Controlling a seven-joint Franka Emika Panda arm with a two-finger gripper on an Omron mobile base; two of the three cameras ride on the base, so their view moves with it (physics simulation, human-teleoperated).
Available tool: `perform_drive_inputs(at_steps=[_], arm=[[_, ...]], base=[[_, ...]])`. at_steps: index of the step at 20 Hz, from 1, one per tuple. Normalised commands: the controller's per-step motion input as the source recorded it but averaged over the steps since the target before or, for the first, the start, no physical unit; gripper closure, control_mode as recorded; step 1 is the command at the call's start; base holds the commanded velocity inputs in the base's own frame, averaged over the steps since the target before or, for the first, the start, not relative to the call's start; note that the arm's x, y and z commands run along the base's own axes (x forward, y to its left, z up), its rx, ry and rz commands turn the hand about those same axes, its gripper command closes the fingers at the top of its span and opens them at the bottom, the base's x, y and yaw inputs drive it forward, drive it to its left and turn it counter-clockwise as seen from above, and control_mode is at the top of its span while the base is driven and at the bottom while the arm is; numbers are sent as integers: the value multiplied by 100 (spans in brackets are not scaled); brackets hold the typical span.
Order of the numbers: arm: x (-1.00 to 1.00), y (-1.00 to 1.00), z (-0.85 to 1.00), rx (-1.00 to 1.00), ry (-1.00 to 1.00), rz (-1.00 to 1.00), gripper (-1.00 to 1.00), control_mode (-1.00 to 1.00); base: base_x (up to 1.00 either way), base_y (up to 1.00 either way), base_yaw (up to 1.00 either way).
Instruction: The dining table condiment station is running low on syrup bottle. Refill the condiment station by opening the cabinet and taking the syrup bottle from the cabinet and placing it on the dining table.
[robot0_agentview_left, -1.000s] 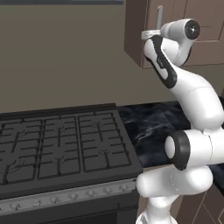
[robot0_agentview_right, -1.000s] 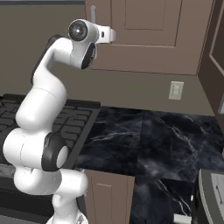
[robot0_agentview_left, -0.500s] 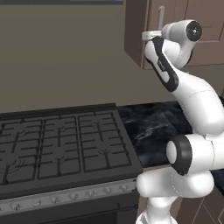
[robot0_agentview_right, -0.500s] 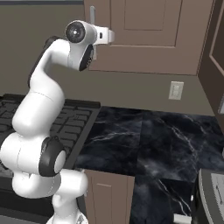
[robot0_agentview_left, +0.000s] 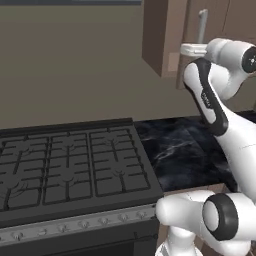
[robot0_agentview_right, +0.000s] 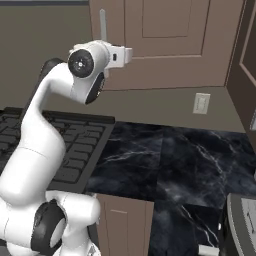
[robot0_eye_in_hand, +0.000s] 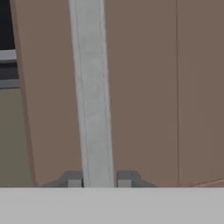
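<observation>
The brown wooden cabinet (robot0_agentview_right: 165, 45) hangs on the wall with its door partly open. Its long silver bar handle (robot0_eye_in_hand: 94, 96) runs up the middle of the hand view and also shows as the handle (robot0_agentview_left: 202, 25) above my wrist. My gripper (robot0_eye_in_hand: 99, 182) has one dark fingertip (robot0_eye_in_hand: 74, 181) tight against each side of the bar and is shut on it. In the left base view my hand (robot0_agentview_left: 194, 48) sits at the lower end of the handle. The syrup bottle is hidden behind the door. The dining table is out of view.
A black gas stove (robot0_agentview_left: 70, 170) lies below and to the left of the cabinet. A black marble counter (robot0_agentview_right: 170, 160) runs to its right under the cabinet. A wall outlet (robot0_agentview_right: 201, 103) sits on the backsplash. Another wooden cabinet side (robot0_agentview_right: 247, 75) stands at the far right.
My upper arm and wrist have eased slightly away from the cabinet; the hand stays at the handle and the door has begun to open.
</observation>
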Motion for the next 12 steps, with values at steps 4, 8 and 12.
perform_drive_inputs(at_steps=[4,8,12], arm=[[-100,-88,0,17,0,0,100,-100],[-100,-97,-5,19,1,-2,100,-100],[-100,-68,-30,13,7,-4,-100,-100]], base=[[0,0,0],[0,0,0],[0,0,0]])
